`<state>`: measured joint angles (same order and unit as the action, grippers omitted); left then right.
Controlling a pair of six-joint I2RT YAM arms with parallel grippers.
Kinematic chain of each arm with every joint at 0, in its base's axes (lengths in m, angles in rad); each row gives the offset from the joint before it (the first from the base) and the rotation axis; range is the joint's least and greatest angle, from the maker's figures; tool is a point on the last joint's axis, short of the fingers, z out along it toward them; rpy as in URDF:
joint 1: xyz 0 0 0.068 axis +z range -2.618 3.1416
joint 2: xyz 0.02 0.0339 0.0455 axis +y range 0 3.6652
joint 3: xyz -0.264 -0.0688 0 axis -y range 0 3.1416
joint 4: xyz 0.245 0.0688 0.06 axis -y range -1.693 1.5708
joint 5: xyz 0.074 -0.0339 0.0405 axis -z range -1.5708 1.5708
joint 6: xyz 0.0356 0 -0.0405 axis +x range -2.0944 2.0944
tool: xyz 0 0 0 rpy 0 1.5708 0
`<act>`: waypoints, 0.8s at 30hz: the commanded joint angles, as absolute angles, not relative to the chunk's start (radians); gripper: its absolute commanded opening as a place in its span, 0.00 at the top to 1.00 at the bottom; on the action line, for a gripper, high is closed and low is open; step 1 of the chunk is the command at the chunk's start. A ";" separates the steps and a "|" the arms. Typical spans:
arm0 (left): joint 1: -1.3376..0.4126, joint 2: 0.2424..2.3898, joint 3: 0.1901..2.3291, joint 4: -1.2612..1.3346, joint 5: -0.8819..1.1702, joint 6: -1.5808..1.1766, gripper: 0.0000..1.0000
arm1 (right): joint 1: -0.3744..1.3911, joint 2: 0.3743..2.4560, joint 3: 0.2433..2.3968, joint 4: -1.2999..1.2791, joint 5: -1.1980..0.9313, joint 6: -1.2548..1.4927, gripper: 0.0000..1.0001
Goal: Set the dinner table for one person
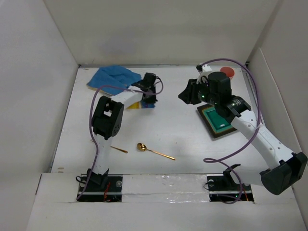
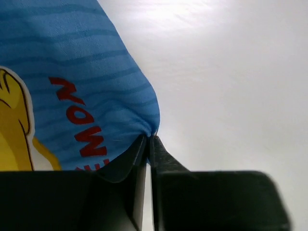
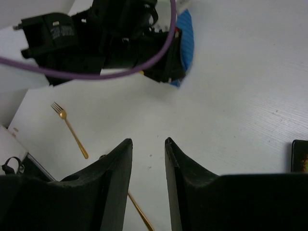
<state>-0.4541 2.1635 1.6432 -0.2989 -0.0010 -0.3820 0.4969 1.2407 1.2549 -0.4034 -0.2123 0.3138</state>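
The blue cartoon-printed cloth mat (image 1: pixel 115 77) lies bunched at the back left of the white dinner table (image 1: pixel 168 130). My left gripper (image 1: pixel 150 97) is shut on one corner of the mat. In the left wrist view the fingers (image 2: pixel 161 159) pinch the blue fabric (image 2: pixel 72 72), which shows red letters and a yellow figure. My right gripper (image 1: pixel 184 96) hovers open and empty over the table's middle, its jaws apart (image 3: pixel 147 142). A gold spoon (image 1: pixel 154 151) and a gold fork (image 3: pixel 70 127) lie near the front.
A green plate on a dark square mat (image 1: pixel 219 120) sits at the right under my right arm. A red cup (image 1: pixel 227 72) stands at the back right. White walls bound the table. The fork's handle (image 1: pixel 119 149) shows beside the left arm.
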 commanded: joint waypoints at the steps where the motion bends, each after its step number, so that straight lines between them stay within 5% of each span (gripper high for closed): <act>1: -0.527 2.040 1.611 -0.301 0.089 -0.480 0.92 | 0.474 1.246 1.267 -0.373 -0.173 0.316 0.61; 2: -0.528 2.027 1.600 -0.295 0.089 -0.494 0.75 | 0.463 1.247 1.269 -0.376 -0.164 0.316 0.61; 5: -0.528 1.933 1.537 -0.259 0.089 -0.528 0.49 | 0.451 1.249 1.259 -0.382 -0.146 0.318 0.58; 8: -0.528 1.789 1.494 -0.250 0.048 -0.558 0.49 | 0.431 1.247 1.238 -0.373 -0.132 0.331 0.55; 12: -0.519 1.600 1.281 -0.169 -0.055 -0.679 0.52 | 0.413 1.262 1.198 -0.344 -0.123 0.379 0.96; 13: -0.509 1.568 1.234 -0.126 -0.046 -0.746 0.52 | 0.413 1.278 1.190 -0.335 -0.133 0.383 1.00; 20: -0.509 1.410 0.913 0.032 -0.006 -0.968 0.48 | 0.431 1.301 1.167 -0.307 -0.184 0.390 0.93; 24: -0.499 1.417 0.847 0.092 -0.006 -1.075 0.40 | 0.431 1.307 1.154 -0.307 -0.187 0.382 0.63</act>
<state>-0.5026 1.4303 0.8730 -0.0116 -0.0048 -0.9493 0.4221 1.3155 1.1618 -0.3737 -0.1692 0.3885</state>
